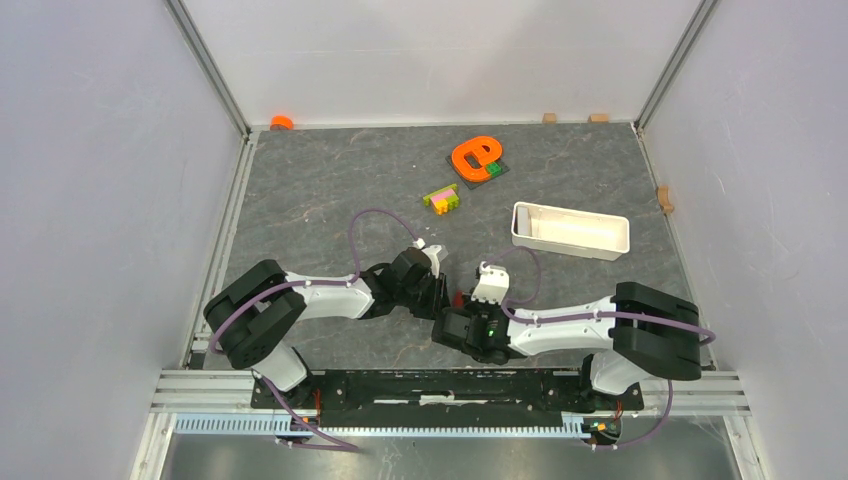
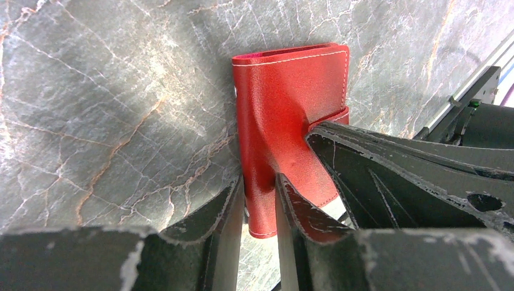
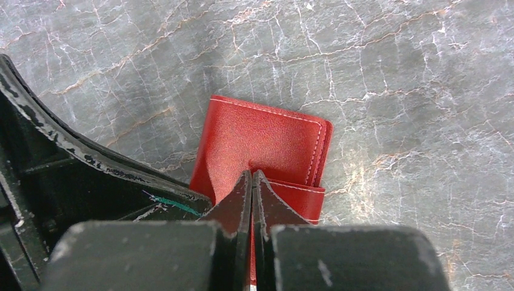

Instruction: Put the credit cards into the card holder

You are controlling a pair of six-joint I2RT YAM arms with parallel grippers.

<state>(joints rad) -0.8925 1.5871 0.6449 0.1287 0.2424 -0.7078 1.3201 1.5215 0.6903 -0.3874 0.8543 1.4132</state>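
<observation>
One card holder (image 2: 285, 103), red and folded shut, sits over the grey table (image 2: 109, 109) near the arms' bases, with one end clamped between the left gripper's (image 2: 259, 188) fingers. The right gripper (image 3: 251, 176) has its jaws closed together, tips pressed to the puckered cover beside the snap tab. A white tray (image 1: 570, 230) lies well apart.

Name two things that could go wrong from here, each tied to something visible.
The left hand pinches only one edge of the card holder, so it may twist free. The right hand is shut at the snap tab, where the leather puckers; pulling might crease it instead of opening it.
</observation>
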